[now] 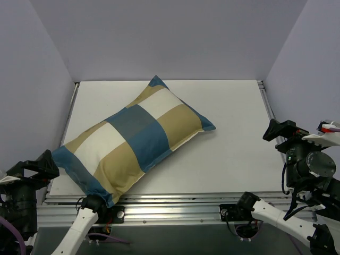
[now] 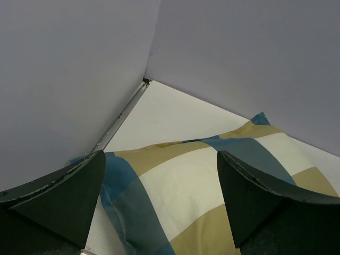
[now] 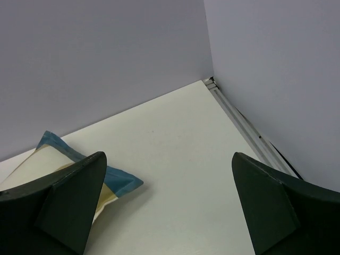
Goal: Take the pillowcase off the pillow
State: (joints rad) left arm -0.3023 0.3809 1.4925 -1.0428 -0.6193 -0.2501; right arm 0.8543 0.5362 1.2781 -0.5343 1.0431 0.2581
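Currently at table (image 1: 239, 138) edges: left gripper (image 2: 160, 156) and right gripper (image 3: 169, 156) spread wide, grasping nothing; pillowcase (image 1: 135, 141) lying diagonal, near left gripper.

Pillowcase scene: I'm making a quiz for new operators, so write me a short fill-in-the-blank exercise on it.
The pillowcase lies nearer the ____ arm.
The left claw and the right claw both stand ____.
The pillow sits ____ the pillowcase.
Missing words: left; open; inside.
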